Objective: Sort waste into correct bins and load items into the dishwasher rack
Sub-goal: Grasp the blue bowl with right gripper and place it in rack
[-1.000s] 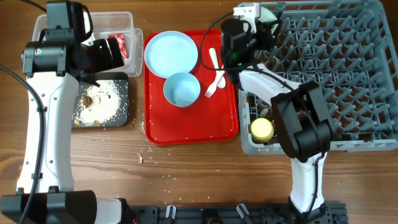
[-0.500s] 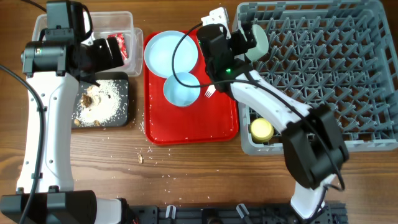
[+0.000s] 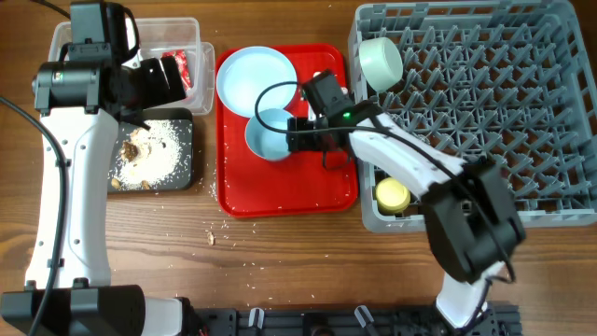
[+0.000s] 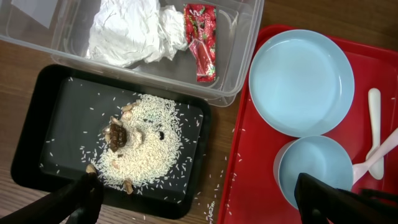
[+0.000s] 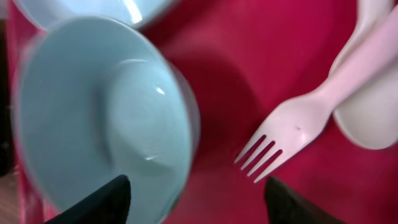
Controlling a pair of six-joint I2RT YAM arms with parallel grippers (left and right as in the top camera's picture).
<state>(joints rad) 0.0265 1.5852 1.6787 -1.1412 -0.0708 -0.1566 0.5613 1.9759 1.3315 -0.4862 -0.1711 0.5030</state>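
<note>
My right gripper (image 3: 297,131) (image 5: 196,205) is open and empty, low over the red serving tray, its fingers on either side of the rim of a pale mint bowl (image 3: 270,135) (image 5: 99,118). The white fork (image 5: 292,130) and spoon (image 5: 367,118) lie just to the right of that bowl. The pale blue plate (image 3: 256,79) lies behind it. A second mint bowl (image 3: 381,62) rests in the grey dishwasher rack (image 3: 485,103), and the yellow cup (image 3: 392,194) stands in its front left corner. My left gripper (image 3: 177,77) (image 4: 199,205) is open and empty above the bins.
The clear tub (image 4: 239,59) holds the white napkin (image 4: 134,34) and red wrapper (image 4: 202,40). The black tray (image 4: 53,99) holds rice and brown scraps (image 4: 134,140). The red serving tray (image 3: 289,191) lies between the bins and the rack. Crumbs (image 3: 213,236) dot the wood.
My right gripper let go of a mint bowl at the rack's back left corner. It then swung left and down to the bowl on the red tray. The left arm has not moved.
</note>
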